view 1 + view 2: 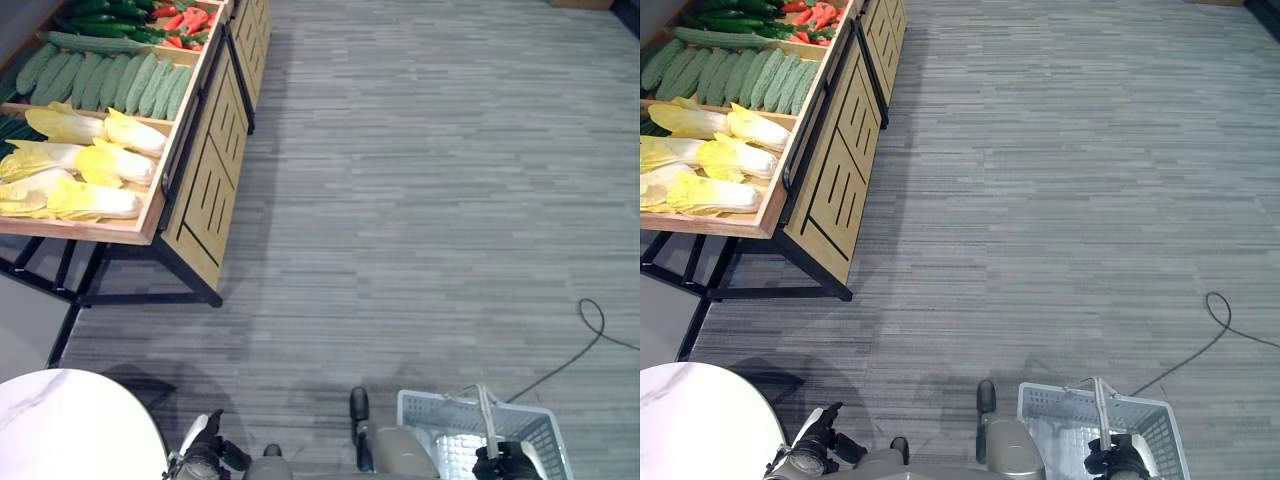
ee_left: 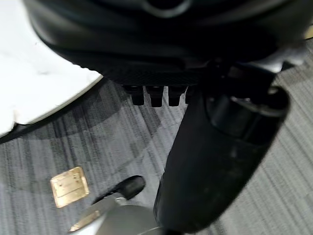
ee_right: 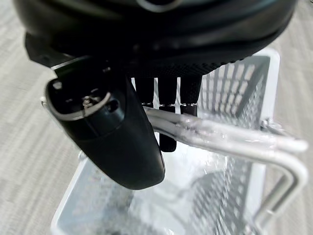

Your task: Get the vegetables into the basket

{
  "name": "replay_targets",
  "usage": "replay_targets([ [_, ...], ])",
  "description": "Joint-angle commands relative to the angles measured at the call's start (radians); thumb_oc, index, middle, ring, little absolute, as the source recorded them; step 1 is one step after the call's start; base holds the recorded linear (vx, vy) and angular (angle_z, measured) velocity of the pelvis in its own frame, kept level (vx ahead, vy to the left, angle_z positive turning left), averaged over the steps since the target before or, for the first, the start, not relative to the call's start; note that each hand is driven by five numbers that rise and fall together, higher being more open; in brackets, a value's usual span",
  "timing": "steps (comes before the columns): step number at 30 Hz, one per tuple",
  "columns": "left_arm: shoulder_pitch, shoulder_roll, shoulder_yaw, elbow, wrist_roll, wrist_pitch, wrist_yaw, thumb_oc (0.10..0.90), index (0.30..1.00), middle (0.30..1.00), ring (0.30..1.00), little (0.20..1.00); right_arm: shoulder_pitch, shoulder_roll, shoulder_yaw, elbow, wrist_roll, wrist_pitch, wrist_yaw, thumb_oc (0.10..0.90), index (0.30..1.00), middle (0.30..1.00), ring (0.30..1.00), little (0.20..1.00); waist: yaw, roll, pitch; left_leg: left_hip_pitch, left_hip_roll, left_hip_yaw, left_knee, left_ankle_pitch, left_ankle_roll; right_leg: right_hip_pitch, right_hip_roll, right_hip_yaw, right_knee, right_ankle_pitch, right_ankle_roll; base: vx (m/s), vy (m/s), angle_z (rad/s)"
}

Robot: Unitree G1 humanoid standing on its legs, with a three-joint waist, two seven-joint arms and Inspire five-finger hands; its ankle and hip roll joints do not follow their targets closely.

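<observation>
Basket (image 1: 470,430) hangs low at robot's right, empty, right hand (image 3: 146,122) curled round its metal handle (image 3: 230,139). Left hand (image 1: 205,455) idle near round white surface (image 1: 70,425), fingers open, holding nothing. Vegetables lie close together on wooden stand (image 1: 205,170): cabbages (image 1: 85,165), cucumbers (image 1: 110,80). Judgement: close in on stand first, keep basket level, free left hand for picking.

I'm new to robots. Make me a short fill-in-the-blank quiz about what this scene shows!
1. The right hand has its fingers curled round the basket's ____.
2. The white basket holds ____ vegetables so far.
3. The yellow cabbages lie in a wooden ____ on the robot's left.
4. The left hand hangs beside a round white ____.

Missing words: handle; no; crate; table
</observation>
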Motion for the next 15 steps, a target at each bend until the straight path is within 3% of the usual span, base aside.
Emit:
replay_targets([
  [1, -0.034, 0.046, 0.024, -0.012, -0.026, -0.004, 0.033, 0.900, 1.000, 1.000, 1.000, 1.000, 0.004, -0.074, -0.013, -0.047, 0.021, -0.048, -0.041, 0.400, 0.300, 0.300, 0.300, 0.300, 0.000, -0.005, 0.004, 0.048, -0.060, -0.027, 0.044, 0.070, 0.006, -0.079, -0.034, 0.040, 0.064, 0.057, 0.101, 0.12, -0.185, 0.13],
  [5, -0.047, 0.046, 0.021, -0.014, -0.031, 0.000, 0.044, 0.900, 1.000, 1.000, 1.000, 1.000, 0.001, -0.090, -0.010, -0.052, 0.022, -0.049, -0.050, 0.400, 0.300, 0.300, 0.300, 0.300, 0.000, -0.001, 0.019, -0.019, -0.050, -0.034, 0.154, 0.148, -0.012, -0.055, -0.028, 0.035, 0.067, 0.023, 0.069, 0.08, -0.155, 0.16],
  [8, -0.054, 0.045, 0.017, -0.012, -0.038, 0.004, 0.047, 0.900, 1.000, 1.000, 1.000, 1.000, -0.002, -0.103, -0.012, -0.058, 0.023, -0.044, -0.057, 0.400, 0.300, 0.300, 0.300, 0.300, 0.008, -0.006, 0.040, -0.088, -0.069, -0.035, 0.225, 0.180, -0.001, -0.022, -0.041, 0.030, 0.066, 0.002, 0.053, 0.10, -0.147, 0.21],
  [12, -0.051, 0.041, 0.004, -0.005, -0.025, 0.004, 0.047, 0.900, 1.000, 1.000, 1.000, 1.000, -0.012, -0.122, -0.021, -0.063, 0.023, -0.046, -0.068, 0.400, 0.300, 0.300, 0.300, 0.300, 0.032, -0.022, 0.050, -0.221, -0.109, 0.004, 0.116, 0.088, 0.023, 0.032, -0.079, 0.038, 0.036, -0.010, 0.074, 0.13, -0.028, 0.28],
  [13, -0.047, 0.039, 0.001, -0.003, -0.021, 0.004, 0.049, 0.900, 1.000, 1.000, 1.000, 1.000, -0.013, -0.124, -0.019, -0.072, 0.020, -0.047, -0.072, 0.400, 0.300, 0.300, 0.300, 0.300, 0.039, -0.022, 0.050, -0.252, -0.108, 0.014, 0.077, 0.086, 0.022, 0.043, -0.083, 0.042, 0.031, -0.016, 0.078, 0.16, 0.049, 0.38],
  [15, -0.040, 0.038, -0.003, -0.003, -0.012, 0.006, 0.050, 0.900, 1.000, 1.000, 1.000, 1.000, -0.016, -0.128, -0.015, -0.085, 0.018, -0.049, -0.076, 0.400, 0.300, 0.300, 0.300, 0.300, 0.056, -0.013, 0.049, -0.312, -0.091, 0.029, 0.007, 0.145, 0.016, 0.073, -0.079, 0.051, 0.026, -0.032, 0.080, 0.19, 0.081, 0.07],
])
